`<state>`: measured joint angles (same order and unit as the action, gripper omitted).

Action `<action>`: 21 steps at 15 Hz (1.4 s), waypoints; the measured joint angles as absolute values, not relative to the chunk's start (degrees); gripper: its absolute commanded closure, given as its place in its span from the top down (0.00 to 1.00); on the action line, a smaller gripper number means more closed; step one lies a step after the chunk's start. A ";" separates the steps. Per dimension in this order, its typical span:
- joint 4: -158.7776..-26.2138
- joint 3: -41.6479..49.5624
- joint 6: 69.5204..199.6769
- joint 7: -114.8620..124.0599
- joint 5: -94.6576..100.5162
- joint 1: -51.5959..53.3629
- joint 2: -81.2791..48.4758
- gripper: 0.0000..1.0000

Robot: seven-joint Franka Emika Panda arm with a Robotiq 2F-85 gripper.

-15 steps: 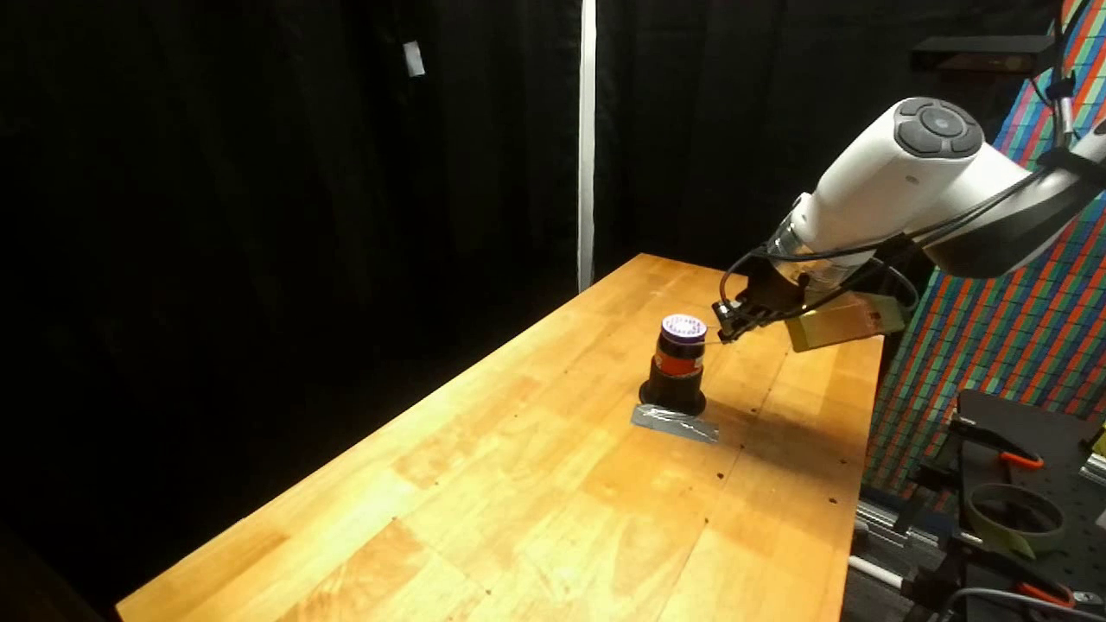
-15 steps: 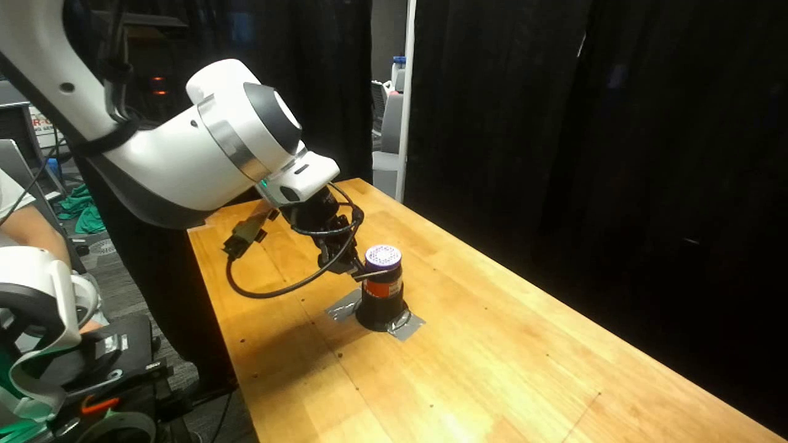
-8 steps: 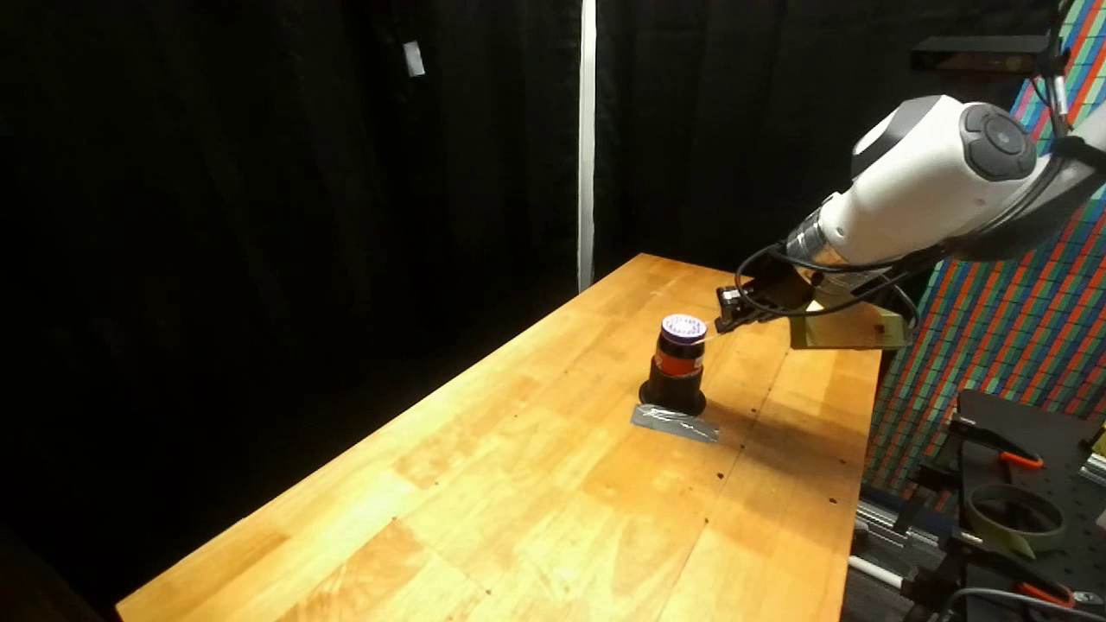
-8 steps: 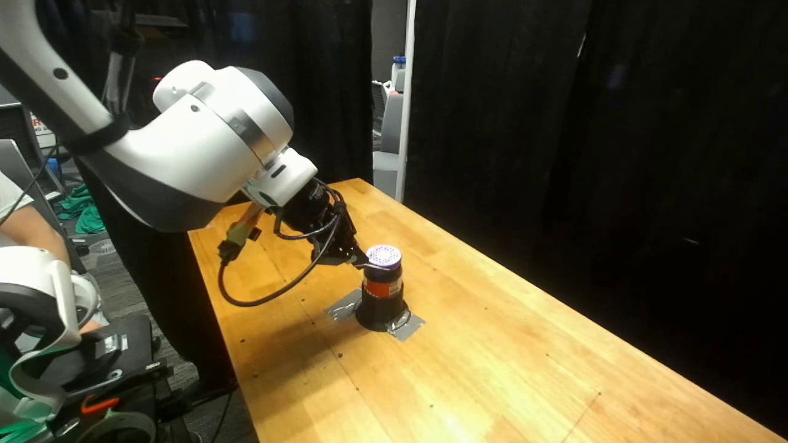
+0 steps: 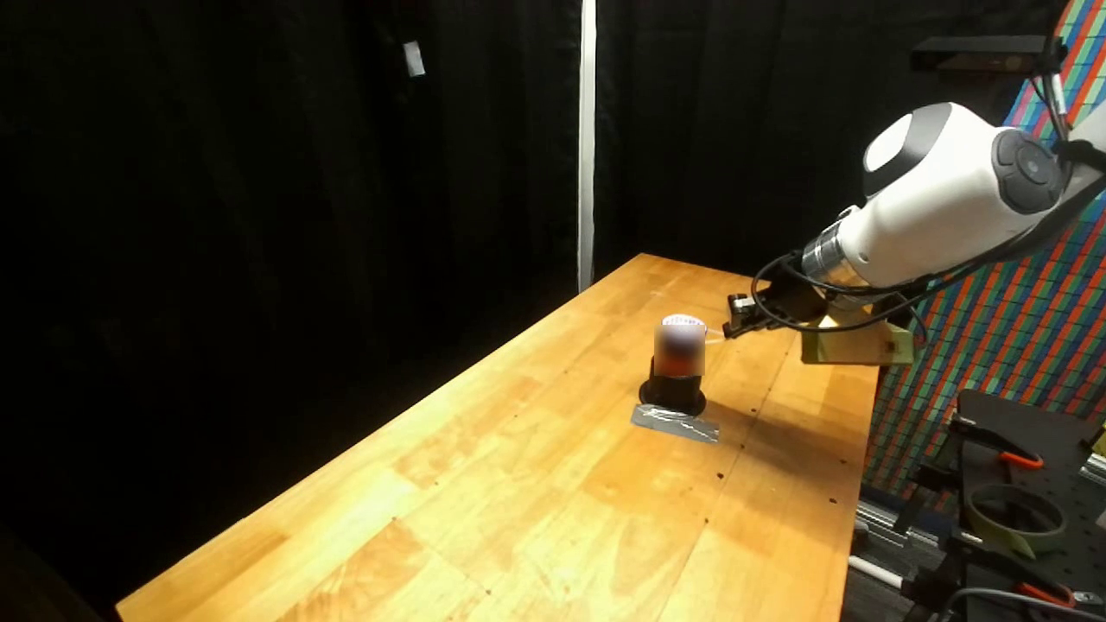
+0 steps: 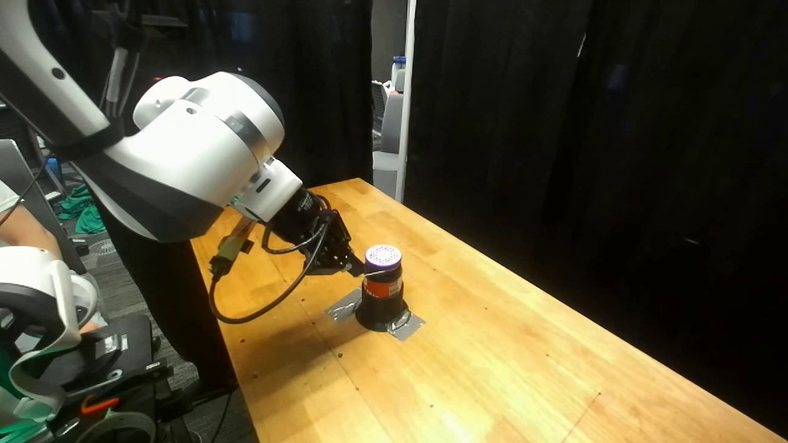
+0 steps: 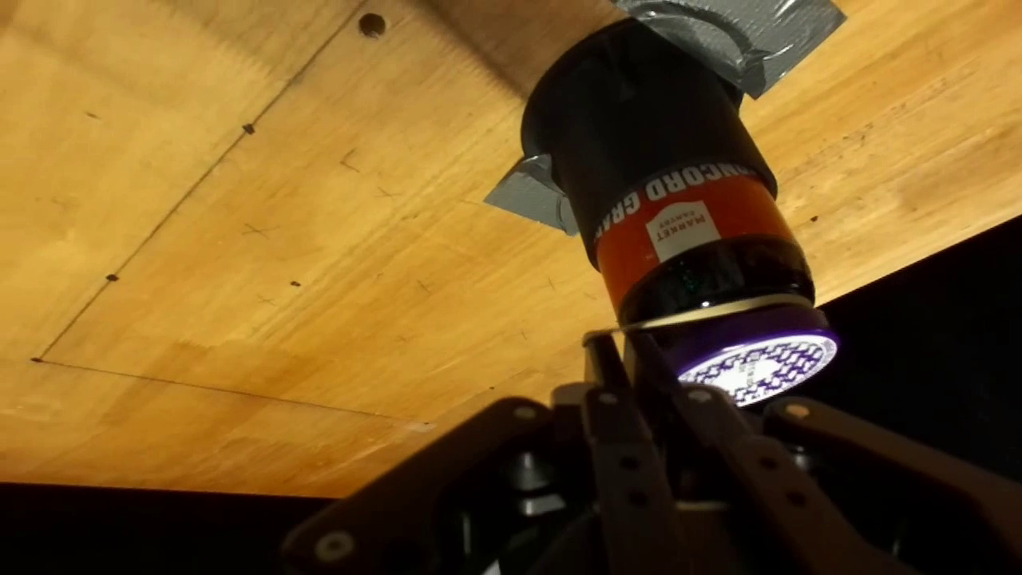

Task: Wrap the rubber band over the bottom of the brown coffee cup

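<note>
The jar (image 6: 383,288) is a dark cylinder with an orange-red label and a purple-edged, white-patterned top. It stands upright in both exterior views; its middle is blurred (image 5: 679,356) in one of them. The pale rubber band (image 7: 715,311) runs round the jar just below its purple edge and stretches to my gripper (image 7: 624,339). It loops round the outside of the left fingertip in the wrist view. My gripper is beside the jar's top, its fingers nearly together with a narrow gap. The far side of the band is hidden.
The jar's black flared base (image 6: 378,317) is fixed to the wooden table (image 6: 462,369) with grey tape (image 5: 674,423). A cable (image 6: 258,320) hangs from the wrist. A tape roll (image 5: 1018,517) lies on a dark side surface beyond the table's edge.
The arm has tilted but stayed close to the jar. The gripper's tips rose slightly, then dropped and moved a little away, and the band's strand slants differently. The jar has not moved.
</note>
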<state>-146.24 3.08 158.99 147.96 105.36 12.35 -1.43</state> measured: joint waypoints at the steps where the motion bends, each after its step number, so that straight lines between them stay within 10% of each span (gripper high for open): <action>1: -146.51 3.06 158.56 148.60 105.59 12.37 -1.39 0.11; 10: -148.27 2.82 156.93 155.47 108.51 13.04 5.41 0.10; 11: -148.58 2.78 156.93 155.45 108.59 13.25 6.32 0.35; 21: -152.31 0.90 169.09 125.44 87.99 9.53 2.54 0.99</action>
<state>-152.31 0.90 169.09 125.44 87.99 9.53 2.54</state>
